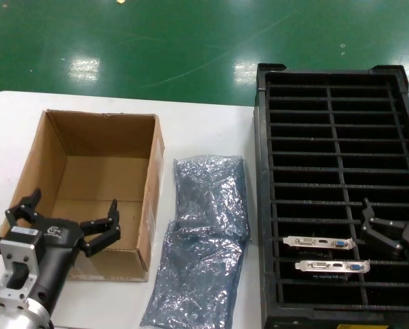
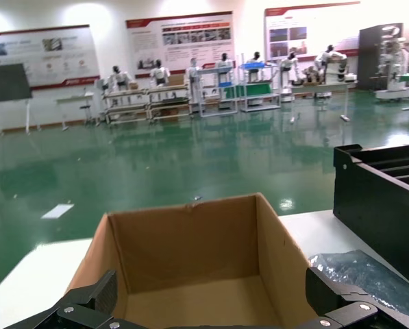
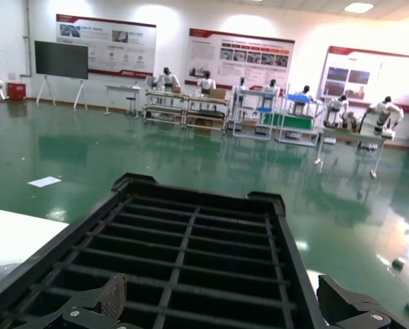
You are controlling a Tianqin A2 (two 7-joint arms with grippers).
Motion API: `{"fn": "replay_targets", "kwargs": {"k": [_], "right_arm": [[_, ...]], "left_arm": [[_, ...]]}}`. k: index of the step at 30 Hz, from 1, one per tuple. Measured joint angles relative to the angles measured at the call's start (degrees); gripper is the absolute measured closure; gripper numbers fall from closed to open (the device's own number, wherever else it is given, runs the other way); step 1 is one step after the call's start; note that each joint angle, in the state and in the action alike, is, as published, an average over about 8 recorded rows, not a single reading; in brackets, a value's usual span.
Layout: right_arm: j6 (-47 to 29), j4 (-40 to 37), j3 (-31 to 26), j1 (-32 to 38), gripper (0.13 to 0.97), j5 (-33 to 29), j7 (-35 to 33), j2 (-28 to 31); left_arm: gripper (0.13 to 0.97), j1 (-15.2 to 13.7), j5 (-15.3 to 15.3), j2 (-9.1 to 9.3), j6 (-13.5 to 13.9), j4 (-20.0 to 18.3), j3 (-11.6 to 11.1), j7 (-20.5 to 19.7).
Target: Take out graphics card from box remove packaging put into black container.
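The left gripper [image 1: 62,216] is sitting nearest the camera, hovering over the near end of the box [image 1: 94,188], with its two black fingers spread wide and holding nothing. In the left wrist view, the fingertips [image 2: 88,298] are framing the box's open top, and the brown floor inside is looking bare; no wrapped card is showing in it.

Just right of the box, two bags [image 1: 201,247] of crinkly grey-blue plastic are lying flat on the white table [image 1: 211,130], one partly overlapping the other, their long axes running away from the robot. They appear emptied, though that is hard to confirm.

Right of the bags, the crate [image 1: 338,192] is standing, its slats forming two columns of slots. Two cards [image 1: 327,253] are already sitting in near slots, their silver brackets facing up and lying crosswise, parallel to the slats.

The right gripper [image 1: 389,233] is hovering over the crate's near right side, just beside the cards, fingers open and empty.

The right arm is much the nearer to the seated cards; the left is nearer the box. With the box seemingly empty, the task is probably close to done.
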Motion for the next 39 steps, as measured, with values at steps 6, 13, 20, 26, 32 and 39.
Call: {"fn": "replay_targets", "kwargs": {"k": [6, 13, 20, 26, 32, 39], "right_arm": [[1.18, -0.15, -0.93, -1.28, 0.129, 4.29, -1.97, 0.84], [1.47, -0.19, -1.15, -1.58, 0.129, 5.33, -2.45, 1.03], [1.47, -0.19, -1.15, -1.58, 0.129, 5.34, -2.46, 1.04], [1.47, -0.19, -1.15, -1.58, 0.129, 5.34, -2.46, 1.04], [1.47, -0.19, -1.15, -1.58, 0.129, 5.34, -2.46, 1.04], [1.47, -0.19, -1.15, -1.58, 0.129, 5.34, -2.46, 1.04]], "left_arm": [[0.132, 0.60, -0.12, 1.97, -1.05, 0.66, -0.15, -0.45], [0.132, 0.73, -0.15, 2.43, -1.29, 0.82, -0.18, -0.55], [0.132, 0.74, -0.15, 2.44, -1.30, 0.82, -0.18, -0.55], [0.132, 0.74, -0.15, 2.44, -1.30, 0.82, -0.18, -0.55], [0.132, 0.74, -0.15, 2.44, -1.30, 0.82, -0.18, -0.55], [0.132, 0.74, -0.15, 2.44, -1.30, 0.82, -0.18, -0.55]]}}
